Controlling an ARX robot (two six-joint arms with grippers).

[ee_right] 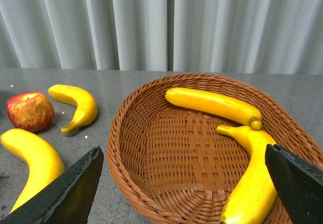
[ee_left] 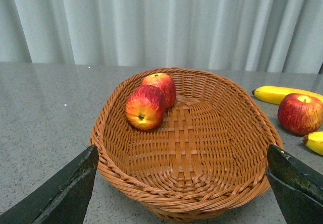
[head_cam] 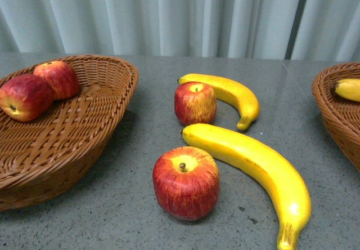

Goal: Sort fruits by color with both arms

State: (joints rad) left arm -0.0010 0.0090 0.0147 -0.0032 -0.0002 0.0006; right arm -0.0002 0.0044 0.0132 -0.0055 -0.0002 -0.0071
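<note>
Currently the left tool (ee_left: 181,151) gapes wide, apples (ee_left: 145,108) lying beyond it; the right tool (ee_right: 182,151) likewise, before bananas (ee_right: 212,105).

Two upright red apples (head_cam: 185,182) and two yellow bananas (head_cam: 253,168) lie on the bench (head_cam: 84,227); baskets (ee_left: 227,183) hold two more each.

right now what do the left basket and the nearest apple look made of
Left basket: woven wicker or rattan, matte brown; interlaced strands show. Nearest apple: probably a plastic replica, glossy with painted-looking streaks, though real fruit cannot be excluded.
</note>
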